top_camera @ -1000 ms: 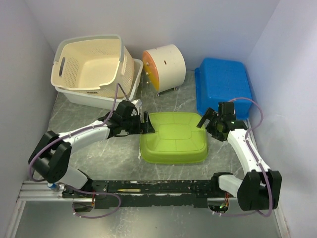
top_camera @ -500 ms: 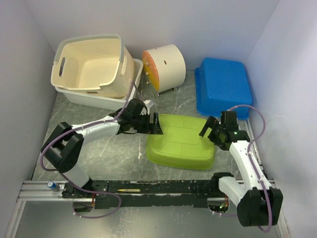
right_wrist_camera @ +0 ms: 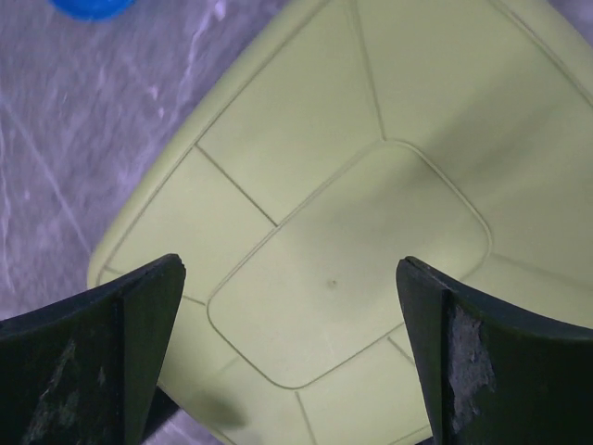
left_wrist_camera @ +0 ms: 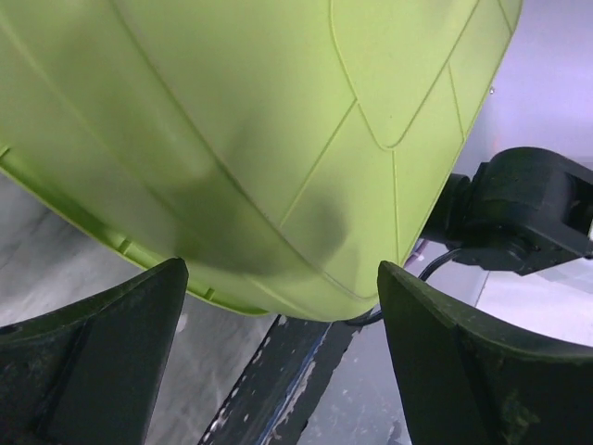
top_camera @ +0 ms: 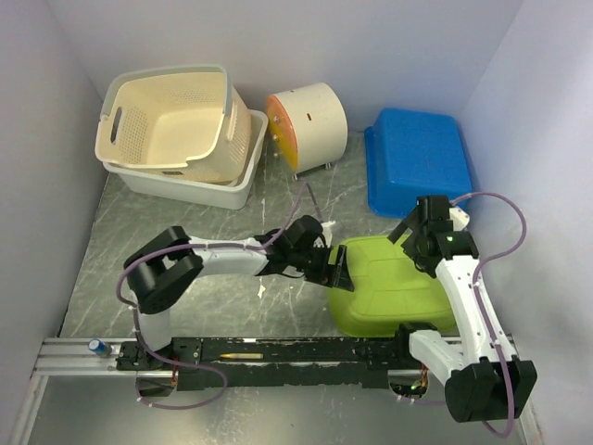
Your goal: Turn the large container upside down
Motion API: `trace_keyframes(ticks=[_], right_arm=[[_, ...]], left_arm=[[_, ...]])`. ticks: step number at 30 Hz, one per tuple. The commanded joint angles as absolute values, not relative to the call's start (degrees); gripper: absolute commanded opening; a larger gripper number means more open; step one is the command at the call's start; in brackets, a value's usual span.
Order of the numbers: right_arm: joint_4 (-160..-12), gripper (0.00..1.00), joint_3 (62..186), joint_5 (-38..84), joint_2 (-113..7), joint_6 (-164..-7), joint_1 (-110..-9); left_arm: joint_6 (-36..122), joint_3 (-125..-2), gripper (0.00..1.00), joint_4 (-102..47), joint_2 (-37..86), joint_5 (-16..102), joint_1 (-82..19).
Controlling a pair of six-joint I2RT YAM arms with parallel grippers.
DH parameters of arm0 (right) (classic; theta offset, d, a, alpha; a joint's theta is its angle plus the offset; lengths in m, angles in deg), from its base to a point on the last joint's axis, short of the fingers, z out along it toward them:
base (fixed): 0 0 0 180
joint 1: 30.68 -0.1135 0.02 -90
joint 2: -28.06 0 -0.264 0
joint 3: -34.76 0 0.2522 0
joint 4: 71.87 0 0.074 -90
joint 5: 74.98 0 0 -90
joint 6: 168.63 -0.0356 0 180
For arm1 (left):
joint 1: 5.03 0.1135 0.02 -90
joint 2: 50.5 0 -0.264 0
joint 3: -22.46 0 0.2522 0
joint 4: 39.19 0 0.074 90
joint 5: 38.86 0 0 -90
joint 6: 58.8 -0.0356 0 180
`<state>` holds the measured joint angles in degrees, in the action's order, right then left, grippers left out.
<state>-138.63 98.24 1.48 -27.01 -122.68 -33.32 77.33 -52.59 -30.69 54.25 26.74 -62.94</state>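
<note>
The black rail is the main hazard. The green container (top_camera: pixel 394 287) lies base-up near the right front corner, its near side close to the black rail (top_camera: pixel 278 350) where the arms are bolted. From the left wrist it looks flat, with the rim down on the marble. A push from the left could, I judge, carry it onto the rail or against the right arm's base. The left gripper (top_camera: pixel 336 269) sits at its left edge, fingers wide apart and gripping nothing. The right gripper (top_camera: pixel 415 236) hovers over the ribbed base, fingers likewise wide. With neither holding it, the smooth plastic may slip.
</note>
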Motion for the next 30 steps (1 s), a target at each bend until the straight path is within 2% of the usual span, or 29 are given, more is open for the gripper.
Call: trace_keyframes(ticks=[1,8,17,21,26,30], right_arm=[[-144.6,1.00,102.3,-11.7,-26.4,-131.8,-33.4],[-142.0,1.00,109.9,-8.2,-24.4,-126.7,-33.4],[-143.4,1.00,112.9,-8.2,-23.6,-124.6,-33.4],[-144.3,1.00,114.7,-9.1,-22.9,-122.6,-33.4],[-144.4,1.00,117.3,-12.7,-20.8,-122.0,-33.4],[-137.2,1.00,115.5,-10.5,-16.2,-122.7,-33.4]], left_arm=[[81.3,-57.4,0.94,-38.8,59.2,23.6,-64.6],[82.6,-64.5,0.93,-43.2,66.5,22.9,-66.1],[79.4,-75.2,0.92,-38.4,72.4,21.8,-66.1],[73.4,-74.3,0.92,-28.7,65.6,25.1,-65.8],[60.1,-78.1,0.92,-7.3,53.5,32.9,-65.8],[52.8,-84.3,0.92,7.8,45.6,43.8,-65.8]])
